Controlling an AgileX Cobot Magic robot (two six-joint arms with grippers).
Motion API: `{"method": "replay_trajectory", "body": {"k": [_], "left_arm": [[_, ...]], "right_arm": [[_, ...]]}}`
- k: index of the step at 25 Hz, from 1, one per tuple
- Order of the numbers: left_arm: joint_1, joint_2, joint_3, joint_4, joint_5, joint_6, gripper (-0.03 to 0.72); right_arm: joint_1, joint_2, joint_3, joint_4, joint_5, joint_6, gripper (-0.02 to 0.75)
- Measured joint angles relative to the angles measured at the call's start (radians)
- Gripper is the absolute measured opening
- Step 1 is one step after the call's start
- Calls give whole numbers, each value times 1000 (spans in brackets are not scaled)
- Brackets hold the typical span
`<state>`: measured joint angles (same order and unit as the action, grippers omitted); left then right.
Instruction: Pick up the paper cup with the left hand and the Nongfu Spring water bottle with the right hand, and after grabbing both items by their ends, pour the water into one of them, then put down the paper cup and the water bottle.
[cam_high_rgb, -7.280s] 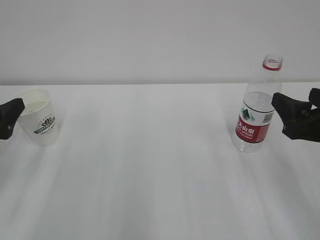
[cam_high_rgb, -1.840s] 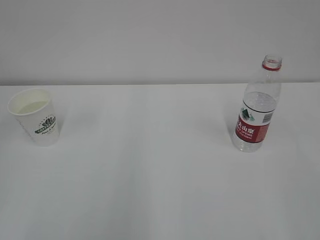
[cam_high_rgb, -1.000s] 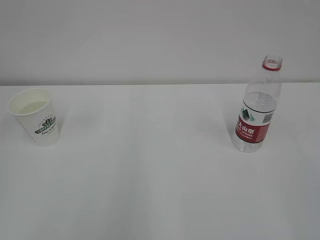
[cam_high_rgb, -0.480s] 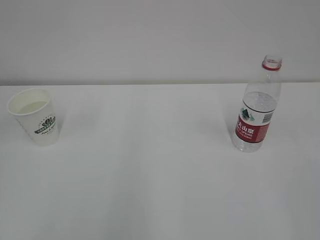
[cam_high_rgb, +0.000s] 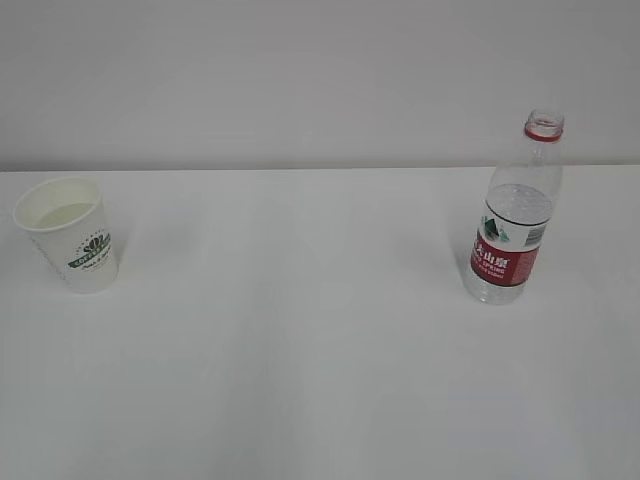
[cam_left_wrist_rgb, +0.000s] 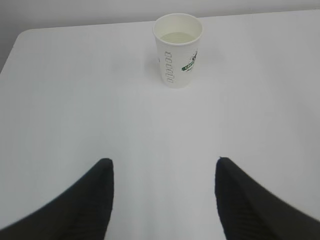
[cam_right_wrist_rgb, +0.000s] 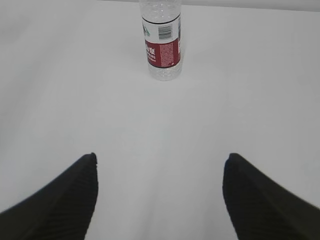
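Paper cup (cam_left_wrist_rgb: 178, 49) stands upright on the table (cam_high_rgb: 300, 380), straight ahead of the left hand (cam_left_wrist_rgb: 162, 197), well apart; jaws wide, empty. Nongfu Spring water bottle (cam_right_wrist_rgb: 161, 42) upright, ahead of the right hand (cam_right_wrist_rgb: 160, 195); jaws wide, empty. Both look set down; judge only a clear, level retreat remains. Cup: green logo, lettering unreadable. Bottle: red label, barcode.
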<state>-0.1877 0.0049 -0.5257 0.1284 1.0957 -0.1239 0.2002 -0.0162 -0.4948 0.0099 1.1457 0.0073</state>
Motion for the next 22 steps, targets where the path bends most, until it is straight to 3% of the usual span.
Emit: {"method": "replay_trajectory", "body": {"k": [8, 15, 22], "left_arm": [[0, 0, 0, -3, 0, 21, 473], [0, 0, 0, -6, 0, 21, 623], [0, 0, 0, -8, 0, 21, 612]], "right_arm": [[0, 0, 0, 0, 0, 0, 587], [0, 0, 0, 0, 0, 0, 587], [0, 0, 0, 0, 0, 0, 587]]}}
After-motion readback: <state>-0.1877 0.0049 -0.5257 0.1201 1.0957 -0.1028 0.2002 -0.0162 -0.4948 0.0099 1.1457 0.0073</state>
